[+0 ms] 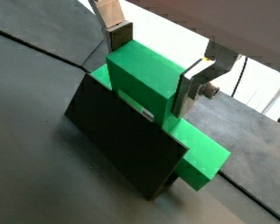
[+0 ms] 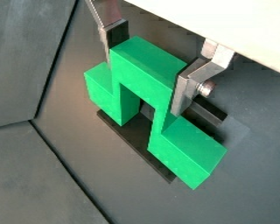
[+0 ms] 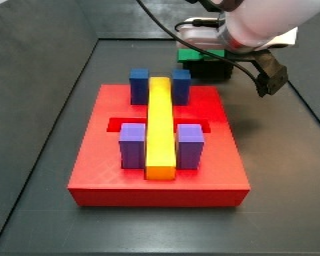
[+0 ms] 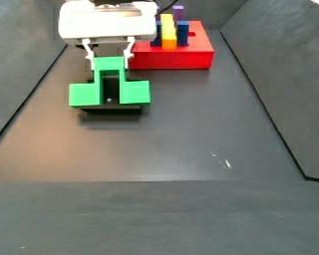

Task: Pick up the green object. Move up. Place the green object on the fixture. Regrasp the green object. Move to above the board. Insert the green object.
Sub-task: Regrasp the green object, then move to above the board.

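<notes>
The green object (image 1: 143, 74) (image 2: 140, 77) rests on the fixture (image 1: 116, 140) (image 2: 130, 133), raised middle up and its lower wings sticking out past both sides. My gripper (image 1: 154, 63) (image 2: 152, 63) straddles that raised middle, and both dark pads press against its side faces with no gap showing. In both side views the green object (image 3: 192, 56) (image 4: 107, 92) sits on the fixture (image 4: 112, 109) beside the board (image 3: 109, 182) (image 4: 191, 58), with the gripper (image 4: 109, 57) reaching down to it at a steep slant.
The red board carries a long yellow bar (image 3: 159, 125), blue blocks (image 3: 139, 84) and purple blocks (image 3: 132, 146). The dark floor is bounded by raised side walls (image 4: 23, 95). The arm's white body and cables hang over the fixture (image 3: 256, 20).
</notes>
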